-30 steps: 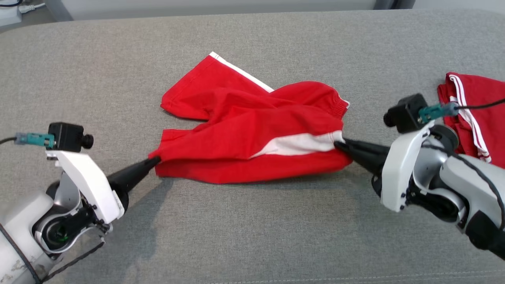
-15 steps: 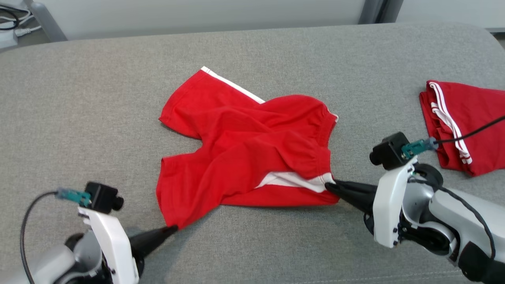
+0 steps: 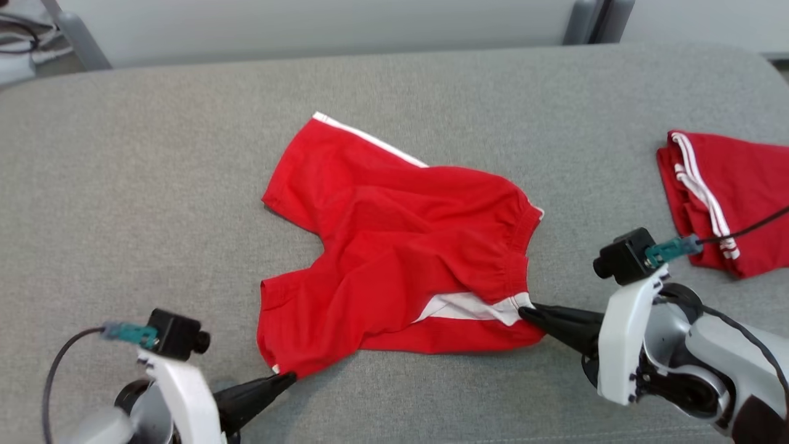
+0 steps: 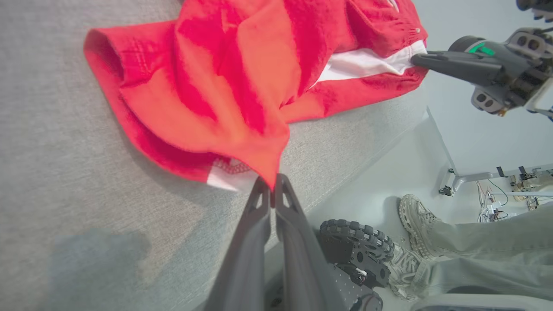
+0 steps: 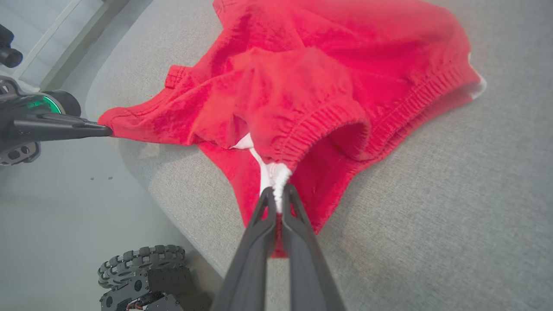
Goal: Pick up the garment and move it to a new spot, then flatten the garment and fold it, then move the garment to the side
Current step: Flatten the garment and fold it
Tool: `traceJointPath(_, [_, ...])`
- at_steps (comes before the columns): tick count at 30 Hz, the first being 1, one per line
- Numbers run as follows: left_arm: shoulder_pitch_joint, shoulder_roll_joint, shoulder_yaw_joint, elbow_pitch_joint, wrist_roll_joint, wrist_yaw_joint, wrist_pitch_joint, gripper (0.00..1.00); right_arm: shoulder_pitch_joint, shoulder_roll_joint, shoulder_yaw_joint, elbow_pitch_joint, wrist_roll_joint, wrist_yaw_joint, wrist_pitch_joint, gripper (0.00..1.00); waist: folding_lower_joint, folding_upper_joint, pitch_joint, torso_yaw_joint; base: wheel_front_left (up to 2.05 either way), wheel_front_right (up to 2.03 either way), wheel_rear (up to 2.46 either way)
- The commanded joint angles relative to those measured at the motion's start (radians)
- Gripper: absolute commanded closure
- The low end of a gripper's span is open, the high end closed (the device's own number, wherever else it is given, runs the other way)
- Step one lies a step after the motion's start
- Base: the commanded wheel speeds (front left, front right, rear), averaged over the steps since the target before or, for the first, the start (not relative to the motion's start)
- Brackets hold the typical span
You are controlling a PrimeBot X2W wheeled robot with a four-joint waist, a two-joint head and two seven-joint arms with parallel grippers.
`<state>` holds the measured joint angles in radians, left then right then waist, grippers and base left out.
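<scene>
The garment [image 3: 400, 246], red shorts with white side stripes, lies rumpled in the middle of a grey padded table [image 3: 154, 185]. My left gripper [image 3: 288, 377] is shut on the hem corner of the near leg, seen close in the left wrist view as the garment [image 4: 224, 86] pinched at my left gripper [image 4: 271, 186]. My right gripper [image 3: 524, 312] is shut on the white stripe at the waistband's near end. In the right wrist view the elastic waistband of the garment [image 5: 328, 86] bunches at my right gripper [image 5: 276, 192].
A second red garment with white stripes [image 3: 727, 203] lies folded at the table's right edge. A person's shoe [image 4: 417, 216] and trouser leg stand on the floor beside the robot's wheel [image 4: 356, 255], past the table's near edge. Bare grey surface surrounds the shorts.
Both grippers have pulled the shorts toward the near edge, the left one much further, so the near leg has spread out. The head camera has also shifted.
</scene>
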<state>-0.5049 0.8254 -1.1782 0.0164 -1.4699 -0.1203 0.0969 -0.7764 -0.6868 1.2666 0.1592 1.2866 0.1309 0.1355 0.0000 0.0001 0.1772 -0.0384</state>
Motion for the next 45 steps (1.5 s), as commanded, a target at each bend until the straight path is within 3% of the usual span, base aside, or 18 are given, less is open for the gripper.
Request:
traceJointPath(1, [-0.066,0.025,0.039,-0.005,0.007,0.006,0.015,1.0,-0.005,-0.001,-0.019,0.005,0.006,0.0,0.008,1.0,0.0,-0.0001,0.047,0.001,0.0,0.0,0.0])
traceJointPath(6, [-0.267,-0.041,0.078,0.112,-0.028,-0.004,0.169,1.0,-0.188,0.093,-0.083,0.129,0.007,0.0,0.072,1.0,0.0,-0.0001,0.199,0.005,0.0,0.0,0.0])
traceJointPath(9, [-0.447,-0.086,0.143,0.258,-0.063,-0.007,0.249,1.0,-0.348,0.174,-0.179,0.283,0.049,0.0,0.089,1.0,0.0,-0.0001,0.299,0.01,0.0,0.0,0.0])
traceJointPath(10, [-0.52,-0.103,0.174,0.312,-0.047,-0.007,0.233,1.0,-0.413,0.2,-0.211,0.35,0.043,0.0,0.079,1.0,0.0,-0.0001,0.329,0.013,0.0,0.0,0.0])
traceJointPath(12, [-0.676,-0.144,0.252,0.423,0.039,-0.008,0.091,1.0,-0.564,0.244,-0.282,0.499,-0.025,0.0,-0.036,1.0,0.0,-0.0001,0.379,0.02,0.0,0.0,0.0])
traceJointPath(14, [-0.821,-0.176,0.308,0.525,0.193,-0.007,-0.152,1.0,-0.703,0.29,-0.357,0.635,-0.109,0.0,-0.233,1.0,0.0,-0.0001,0.397,0.025,0.0,0.0,0.0])
traceJointPath(16, [-0.914,-0.209,0.353,0.603,0.272,-0.006,-0.317,1.0,-0.794,0.341,-0.401,0.706,-0.159,0.0,-0.358,1.0,0.0,-0.0001,0.392,0.027,0.0,0.0,0.0])
traceJointPath(19, [-0.975,-0.249,0.386,0.639,0.349,-0.009,-0.356,1.0,-0.839,0.38,-0.441,0.713,-0.201,0.0,-0.394,1.0,0.0,-0.0001,0.365,0.025,0.0,0.0,0.0])
traceJointPath(23, [-0.935,-0.269,0.466,0.558,0.396,-0.01,-0.358,1.0,-0.767,0.367,-0.389,0.68,-0.211,0.0,-0.376,1.0,0.0,-0.0001,0.352,0.024,0.0,0.0,0.0])
traceJointPath(28, [-0.8,-0.255,0.43,0.518,0.412,-0.01,-0.358,1.0,-0.62,0.322,-0.301,0.657,-0.141,0.0,-0.229,1.0,0.0,-0.0001,0.347,0.018,0.0,0.0,0.0])
traceJointPath(34, [-0.556,-0.227,0.349,0.534,0.302,-0.01,-0.359,1.0,-0.42,0.205,-0.174,0.532,-0.05,0.0,-0.101,1.0,0.0,-0.0001,0.353,0.022,0.0,0.0,0.0])
traceJointPath(39, [-0.405,-0.214,0.375,0.492,0.248,-0.01,-0.359,1.0,-0.341,0.102,-0.115,0.41,-0.025,0.0,-0.142,1.0,0.0,-0.0001,0.33,0.034,0.0,0.0,0.0])
traceJointPath(45, [-0.265,-0.173,0.283,0.445,0.187,-0.01,-0.358,1.0,-0.264,0.036,-0.043,0.308,-0.03,0.0,-0.222,1.0,0.0,-0.0001,0.244,0.051,0.0,0.0,0.0])
